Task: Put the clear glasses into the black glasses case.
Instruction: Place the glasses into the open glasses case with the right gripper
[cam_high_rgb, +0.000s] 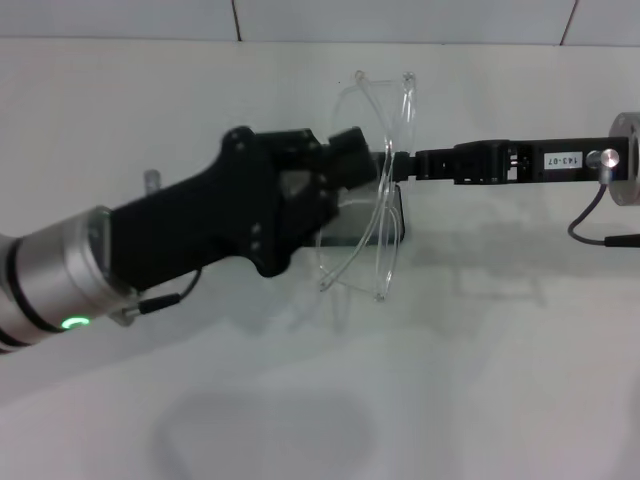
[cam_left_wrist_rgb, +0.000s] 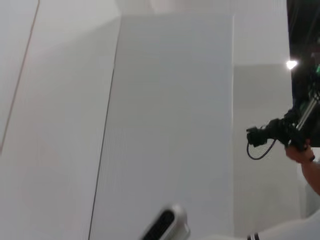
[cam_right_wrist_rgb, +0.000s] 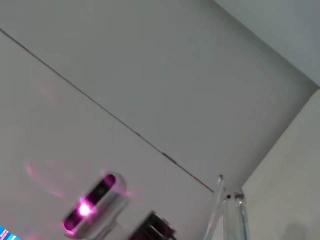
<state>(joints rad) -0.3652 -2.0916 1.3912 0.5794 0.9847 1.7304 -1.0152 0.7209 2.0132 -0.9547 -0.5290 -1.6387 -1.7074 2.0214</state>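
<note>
On the left of my head view, my left gripper (cam_high_rgb: 368, 160) comes in on its thick black and silver arm. Its tip sits right at the glasses, but the black body hides the fingers, so I cannot tell if they are spread or pinching.

In the middle are the see-through, colourless plastic glasses with thin bendy arms (cam_high_rgb: 385, 190). They are up in the air between my two grippers, well above the white table (cam_high_rgb: 480, 400). The frame stands on end, one lens toward the back wall and one toward the front, and the two thin arms run along it.

Just behind and below the glasses I see a dark box shape, which I think is the black glasses case (cam_high_rgb: 398, 215). It is mostly hidden, so I cannot tell if its lid is up.

On the right, my right gripper (cam_high_rgb: 405, 165) reaches in long and thin, and its tip meets the glasses near the middle. Its fingers are nearly closed, pinching the glasses. In the right wrist view one clear arm of the glasses (cam_right_wrist_rgb: 227, 212) shows close by.

I think these glasses are very light and a bit springy. The smooth plastic could slip, and the thin arms could snap. I would hold the thick frame near the nose part, gently, not the thin arms.
</note>
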